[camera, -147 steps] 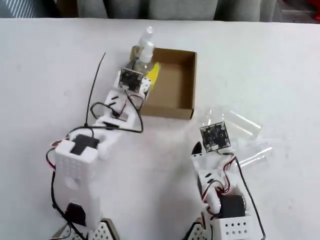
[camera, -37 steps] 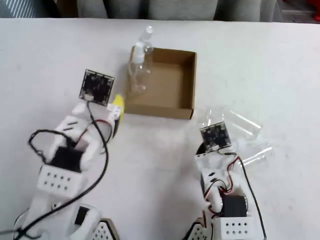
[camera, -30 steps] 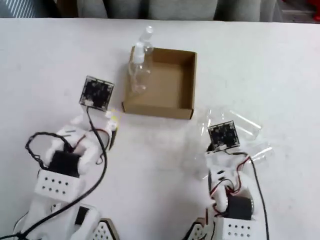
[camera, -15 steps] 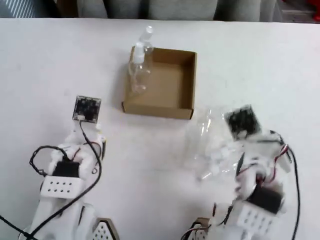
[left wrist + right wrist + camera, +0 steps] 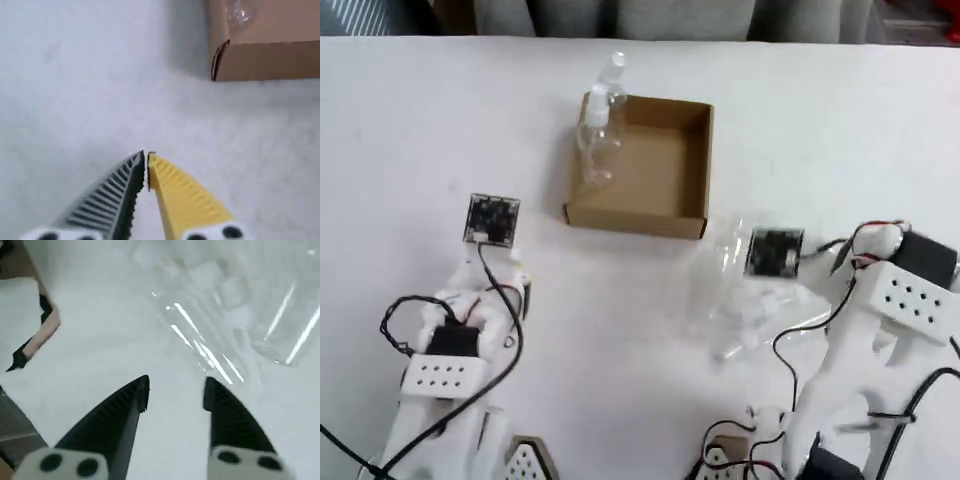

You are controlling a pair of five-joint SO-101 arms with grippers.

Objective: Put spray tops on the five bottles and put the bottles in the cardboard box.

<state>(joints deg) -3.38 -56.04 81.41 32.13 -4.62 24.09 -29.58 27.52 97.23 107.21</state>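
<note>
Right arm (image 5: 880, 300) now over clear bottles (image 5: 735, 310)

The white tabletop (image 5: 430, 110) is carrying an open cardboard box (image 5: 635, 218), which is sitting flat around the middle of its far half. A spray bottle (image 5: 613, 68) seems to be standing inside the box near its far left corner, though contact is hard to judge. A loose cluster of clear plastic bottles (image 5: 740, 300) is lying on the surface near the box's front right corner.
</note>
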